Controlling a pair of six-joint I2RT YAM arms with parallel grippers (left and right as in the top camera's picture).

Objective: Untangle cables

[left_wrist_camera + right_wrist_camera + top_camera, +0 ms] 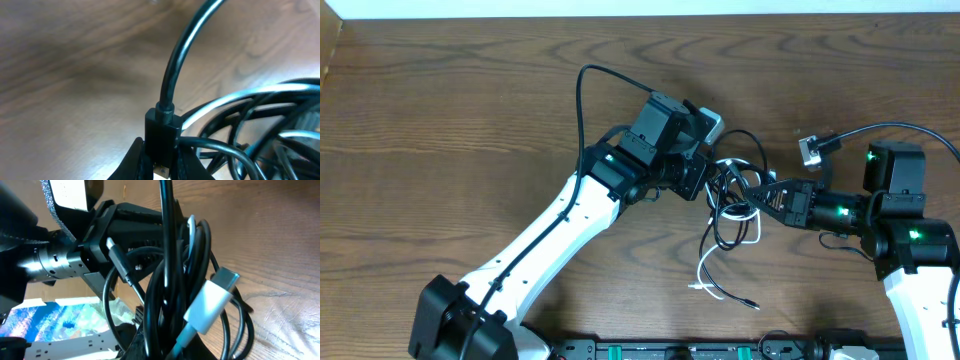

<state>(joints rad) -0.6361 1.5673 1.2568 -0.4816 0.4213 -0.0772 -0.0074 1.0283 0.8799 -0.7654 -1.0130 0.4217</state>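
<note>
The cables [735,200] hang knotted together above mid-table between both grippers. A white cord [705,268] and a black end [748,302] trail toward the front. My left gripper [707,185] is shut on a black cable's plug [162,132], which stands upright between the fingers [131,161], its cord arching up and away. My right gripper [762,195] is shut on the bundle of black cords [170,285]. A white plug [210,305] hangs against that bundle. In the right wrist view the left gripper [102,237] is just beyond the tangle.
A grey camera [812,148] on a thick black wire sits on the right arm. My mounting rail [700,350] runs along the table's front edge. The left arm's body [550,240] crosses the table's front left. Bare wood lies to the left and back.
</note>
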